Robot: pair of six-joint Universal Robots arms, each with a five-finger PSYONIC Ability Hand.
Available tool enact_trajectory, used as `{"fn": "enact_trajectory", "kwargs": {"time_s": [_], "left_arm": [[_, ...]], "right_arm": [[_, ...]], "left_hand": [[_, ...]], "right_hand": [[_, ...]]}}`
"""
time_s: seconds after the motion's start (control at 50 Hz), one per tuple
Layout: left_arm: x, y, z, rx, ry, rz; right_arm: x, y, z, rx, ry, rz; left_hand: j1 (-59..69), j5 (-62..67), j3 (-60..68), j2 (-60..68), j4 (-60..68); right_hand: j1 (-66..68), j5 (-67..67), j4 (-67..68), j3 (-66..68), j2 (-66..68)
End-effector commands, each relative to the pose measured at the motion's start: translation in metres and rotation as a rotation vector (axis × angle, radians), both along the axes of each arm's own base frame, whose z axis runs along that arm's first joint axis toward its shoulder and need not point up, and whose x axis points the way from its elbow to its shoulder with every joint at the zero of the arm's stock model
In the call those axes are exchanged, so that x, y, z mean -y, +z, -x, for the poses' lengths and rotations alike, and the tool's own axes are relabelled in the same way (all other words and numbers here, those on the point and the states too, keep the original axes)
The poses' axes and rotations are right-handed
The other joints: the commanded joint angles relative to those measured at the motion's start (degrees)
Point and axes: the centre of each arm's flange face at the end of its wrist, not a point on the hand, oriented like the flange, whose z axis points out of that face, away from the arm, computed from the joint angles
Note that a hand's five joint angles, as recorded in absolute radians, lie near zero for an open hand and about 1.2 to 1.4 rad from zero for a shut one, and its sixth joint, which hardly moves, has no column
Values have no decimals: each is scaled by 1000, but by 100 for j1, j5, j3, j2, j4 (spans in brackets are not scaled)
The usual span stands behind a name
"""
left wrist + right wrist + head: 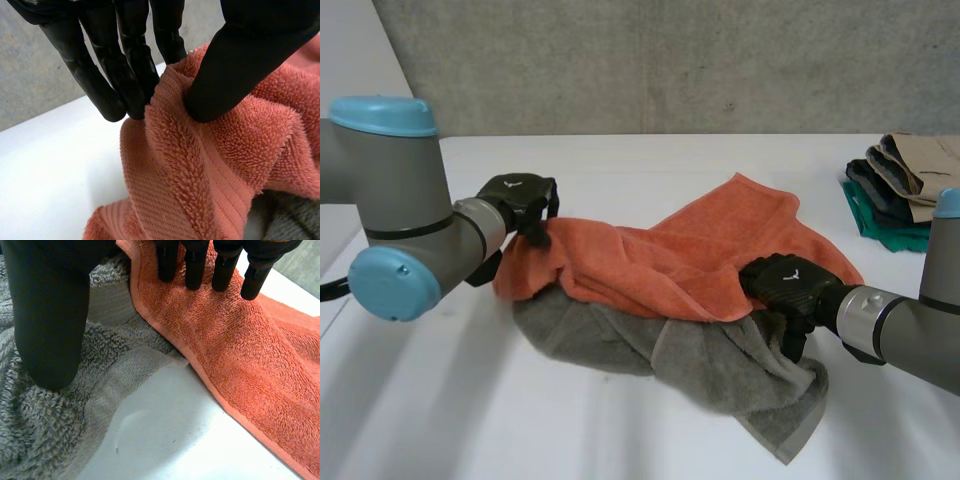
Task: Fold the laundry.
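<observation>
A rumpled orange towel [700, 255] lies draped over a crumpled grey towel [720, 370].

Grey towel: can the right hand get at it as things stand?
Probably yes. The right hand has its thumb on a bare part of the grey towel, just beside the edge of the orange towel, where its fingers lie.

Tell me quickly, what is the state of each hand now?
Left hand: shut on the orange towel, pinching its edge.
Right hand: open, fingers on the orange towel.
</observation>
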Motion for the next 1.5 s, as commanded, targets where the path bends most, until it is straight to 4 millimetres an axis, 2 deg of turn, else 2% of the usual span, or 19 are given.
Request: {"fn": "enact_trajectory", "kwargs": {"time_s": [0.02, 0.08, 0.1, 0.16, 0.18, 0.26, 0.36, 0.52, 0.56, 0.58, 0.62, 0.64, 0.78, 0.86, 1.0, 1.16, 1.22, 1.32, 1.5], "left_arm": [[25, 0, -13, 61, 74, 36], [53, 30, -39, 44, 207, 145], [67, 55, -54, 17, 275, 229], [85, 95, -77, -28, 370, 372], [96, 121, -94, -60, 427, 468], [112, 168, -130, -105, 551, 643], [124, 185, -157, -95, 663, 718], [139, 137, -150, 17, 625, 615], [140, 128, -146, 27, 598, 602], [140, 117, -137, 35, 552, 588], [138, 105, -125, 43, 499, 569], [136, 100, -119, 50, 473, 561], [116, 51, -86, 138, 292, 437], [81, 33, -58, 173, 156, 318], [-17, 15, -11, 181, -93, 136], [-87, -5, 25, 186, -294, 99], [-96, -8, 36, 181, -355, 114], [-104, -35, 58, 254, -478, 138], [-75, -69, 71, 459, -459, 190]], "right_arm": [[-1, 0, 0, 5, -8, -5], [-1, 0, 0, 2, -17, 1], [-1, 0, 0, 3, -28, 5], [0, 1, 0, 5, -39, 15], [0, 2, 0, 7, -46, 18], [-4, 6, -2, 11, -40, 28], [-9, 10, -6, 17, -28, 31], [-15, 7, -10, 12, -8, 26], [-15, 6, -10, 8, -6, 25], [-16, 5, -10, 6, -5, 24], [-16, 4, -11, 4, -1, 23], [-16, 3, -11, 1, 0, 26], [-17, 2, -12, -10, 2, 29], [-19, 4, -13, -17, 7, 34], [-17, 21, -9, -46, -38, 72], [-30, 52, 1, -153, -110, 80], [-40, 57, 3, -194, -126, 48], [-67, 53, 2, -242, -131, -39], [-82, 19, -7, -179, -153, -13]], "left_hand": [[1577, 1424, 1230, 1185, 1128], [1577, 1424, 1230, 1185, 1128], [1577, 1424, 1230, 1185, 1128], [1577, 1424, 1230, 1185, 1128], [1577, 1424, 1230, 1185, 1128], [1577, 1424, 1230, 1185, 1128], [1577, 1424, 1230, 1185, 1128], [1545, 1392, 1198, 1153, 1097], [-931, -1085, -1278, -1324, -1380], [-3342, -3495, -3689, -3735, -3791], [-5191, -5345, -5538, -5584, -5640], [-5423, -5576, -5770, -5815, -5872], [-5423, -5576, -5770, -5815, -5872], [-5423, -5576, -5770, -5815, -5872], [-5423, -5576, -5770, -5815, -5872], [-5423, -5576, -5770, -5815, -5872], [-5423, -5576, -5770, -5815, -5872], [-5423, -5576, -5770, -5815, -5872], [-5423, -5576, -5770, -5815, -5872]], "right_hand": [[-325, -284, -166, -185, -201], [-325, -284, -166, -185, -201], [-325, -284, -166, -185, -201], [-325, -284, -166, -185, -201], [-325, -284, -166, -185, -201], [-325, -284, -166, -185, -201], [-325, -284, -166, -185, -201], [-325, -284, -166, -185, -201], [-325, -284, -166, -185, -201], [-325, -284, -166, -185, -201], [-325, -284, -166, -185, -201], [-325, -284, -166, -185, -201], [-325, -284, -166, -185, -201], [-325, -284, -166, -185, -201], [-325, -284, -166, -185, -201], [-325, -284, -166, -185, -201], [-325, -284, -166, -185, -201], [-325, -284, -166, -185, -201], [-325, -284, -166, -185, -201]]}}
